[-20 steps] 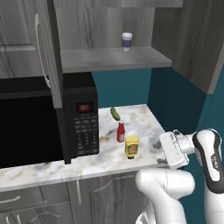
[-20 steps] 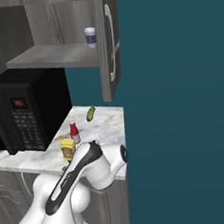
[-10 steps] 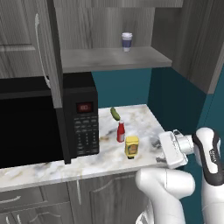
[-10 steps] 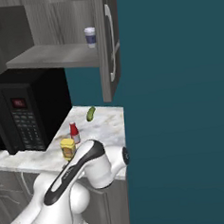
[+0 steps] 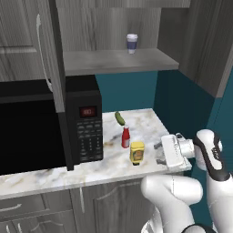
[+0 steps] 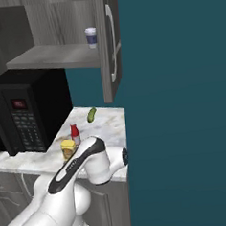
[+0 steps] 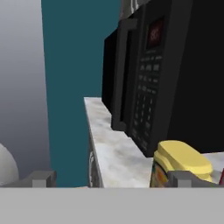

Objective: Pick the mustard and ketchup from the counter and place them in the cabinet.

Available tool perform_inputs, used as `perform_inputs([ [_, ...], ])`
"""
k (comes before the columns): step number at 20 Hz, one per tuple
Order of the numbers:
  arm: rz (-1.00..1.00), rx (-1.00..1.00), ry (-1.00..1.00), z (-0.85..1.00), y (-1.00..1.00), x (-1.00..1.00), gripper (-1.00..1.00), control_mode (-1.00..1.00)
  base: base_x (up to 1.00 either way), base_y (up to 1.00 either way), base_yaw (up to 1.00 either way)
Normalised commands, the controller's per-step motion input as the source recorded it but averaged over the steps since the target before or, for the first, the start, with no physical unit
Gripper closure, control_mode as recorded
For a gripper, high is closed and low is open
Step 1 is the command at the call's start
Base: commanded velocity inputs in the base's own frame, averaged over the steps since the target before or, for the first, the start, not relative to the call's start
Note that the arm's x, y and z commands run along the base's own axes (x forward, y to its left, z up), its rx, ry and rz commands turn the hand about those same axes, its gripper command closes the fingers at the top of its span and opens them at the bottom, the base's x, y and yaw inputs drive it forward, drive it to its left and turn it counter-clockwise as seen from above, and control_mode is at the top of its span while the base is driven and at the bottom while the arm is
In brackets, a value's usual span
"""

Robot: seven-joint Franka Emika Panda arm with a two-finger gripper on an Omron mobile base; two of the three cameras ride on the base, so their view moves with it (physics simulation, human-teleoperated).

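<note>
The mustard [image 5: 137, 153], a squat yellow bottle, stands near the front of the counter [image 5: 150, 123]. Just behind it is the slim red ketchup [image 5: 125, 136]. Both stand upright in the right base view too, the mustard [image 6: 68, 148] in front of the ketchup [image 6: 74, 133]. My gripper [image 5: 159, 154] hovers at bottle height just right of the mustard, pointing at it. In the hand view the gripper [image 7: 113, 179] is open and holds nothing, with the mustard [image 7: 179, 165] just beyond one fingertip [image 7: 186, 178]. Above, the cabinet [image 5: 113, 61] is open, its shelf bare but for a cup.
A black microwave [image 5: 50, 127] fills the counter's left part, close to the bottles. A green pickle [image 5: 119, 118] lies behind the ketchup. A white-and-blue paper cup [image 5: 132, 43] stands on the cabinet shelf. Open cabinet doors [image 6: 108, 43] hang at both sides. The counter ends at the right edge [image 6: 120, 133].
The arm has shifted only slightly, its elbow a little higher in the right base view. The bottles have not moved and the gripper stays open.
</note>
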Motion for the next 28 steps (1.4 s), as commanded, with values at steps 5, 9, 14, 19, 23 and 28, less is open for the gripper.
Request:
perform_inputs([
  [5,0.0,0.0,0.04,-0.15,0.01,0.34,-1.0,-1.0,0.0,0.0,0.0],
  [9,0.0,0.0,0.04,-0.2,0.02,0.28,-1.0,-1.0,0.0,0.0,0.0],
  [14,0.0,0.0,0.04,-0.27,0.04,0.22,-1.0,-1.0,0.0,0.0,0.0],
  [19,0.0,0.0,0.02,-0.16,0.05,0.21,-1.0,-1.0,0.0,0.0,0.0],
  [23,0.0,0.0,0.03,-0.04,0.07,0.14,-1.0,-1.0,0.0,0.0,0.0],
  [28,0.0,0.0,0.04,-0.02,0.08,0.1,-1.0,-1.0,0.0,0.0,0.0],
])
